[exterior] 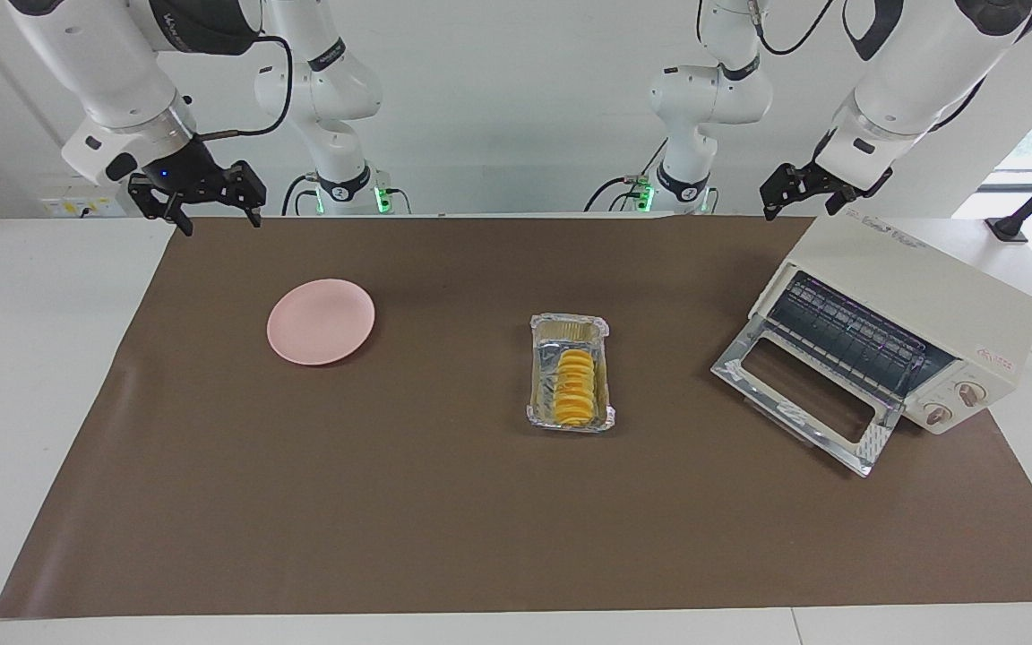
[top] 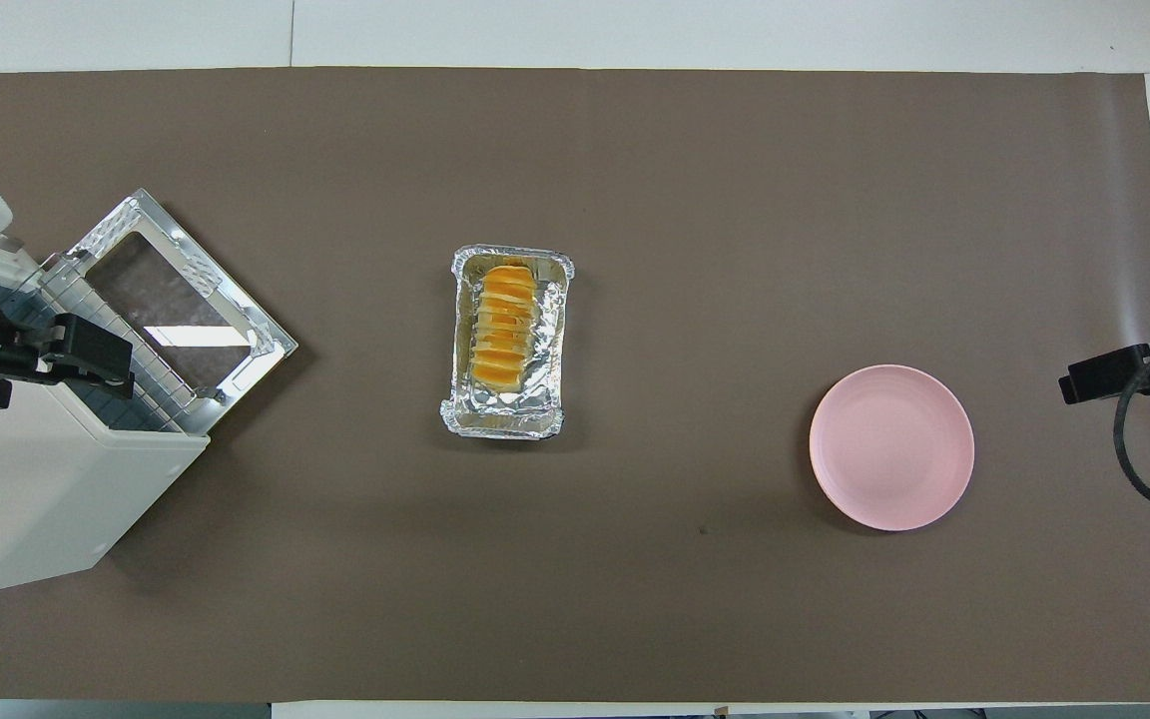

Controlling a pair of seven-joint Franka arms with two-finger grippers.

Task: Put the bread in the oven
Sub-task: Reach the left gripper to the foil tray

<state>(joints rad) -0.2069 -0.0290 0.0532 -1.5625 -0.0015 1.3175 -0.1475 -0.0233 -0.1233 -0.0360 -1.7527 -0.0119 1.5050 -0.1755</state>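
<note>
Bread lies in a foil tray mid-table, the oven open-doored at the left arm's end; right gripper fingers spread, left gripper fingers seemingly spread too.

Facing camera high, opposite robots; overhead steep; both share table.

A robotics lab: white table, brown mat.

tabletop: white, under brown mat | lower-middle of facing frame: foil tray on mat, holding bread | left of centre: pink plate flat on mat | right side: oven on mat, angled, glass door dropped open onto mat
</note>
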